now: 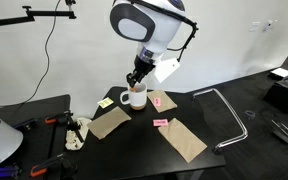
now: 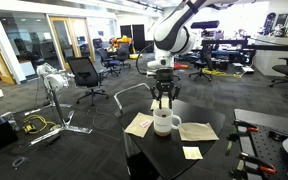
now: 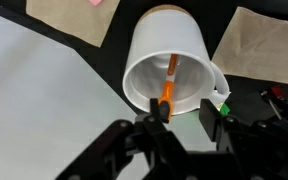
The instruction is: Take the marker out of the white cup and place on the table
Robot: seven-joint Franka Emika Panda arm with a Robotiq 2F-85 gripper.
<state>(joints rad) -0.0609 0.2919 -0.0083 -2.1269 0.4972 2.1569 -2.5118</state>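
One marker [image 3: 169, 82] — thin orange stick, leaning inside the white cup [image 3: 149, 50], a glossy round ceramic mug on the matte black table [image 1: 209, 108]. Your gripper [image 3: 187, 116] hangs above the rim with jaws spread, grasping nothing. Risk: close off-centre and you tip the slick cup — or the smooth pen slips

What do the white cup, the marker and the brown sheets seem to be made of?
The white cup: likely glazed ceramic, smooth, slight sheen. The marker: probably plastic, mostly orange. The brown sheets: look like matte kraft paper, flat and thin.
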